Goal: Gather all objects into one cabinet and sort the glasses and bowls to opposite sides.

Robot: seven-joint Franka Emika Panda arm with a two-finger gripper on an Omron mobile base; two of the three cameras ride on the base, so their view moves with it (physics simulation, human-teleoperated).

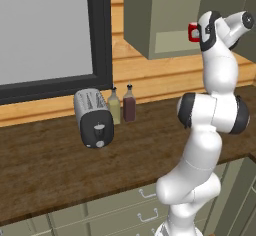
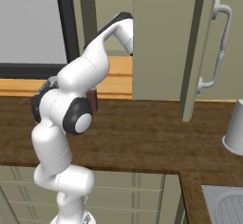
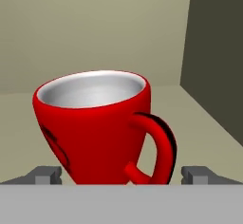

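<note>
Glossy red ceramic mug (image 3: 95, 126), upright on the pale olive floor of the olive-green wall cabinet (image 1: 150, 25), mouth up, long axis vertical. In the hand view it sits centre frame; loop handle points toward the lower right of the frame. Body tapers to the base, inside pale grey-white and shiny, a dark mark on its left flank. In the left base view the mug (image 1: 193, 32) shows as a small red patch at upper right, just left of the arm's wrist, inside the open cabinet.

Gripper (image 3: 122, 174): fingertips stand wide apart at the bottom of the hand view, one each side of the mug's lower part, gaps visible; whether they touch it cannot be told.

Cabinet interior: flat, matte; a darker side wall at the right of the hand view.

Surroundings, left base view: dark brown wood-grain table (image 1: 45, 165); silver and black toaster (image 1: 93, 118) at centre left; two small bottles, one yellowish (image 1: 114, 107), one dark red-brown (image 1: 129, 104), just right of it. Dark-framed window (image 1: 50, 35) upper left.

Right base view: open cabinet door with pale handle (image 2: 216, 47) at upper right, hiding the hand.
</note>
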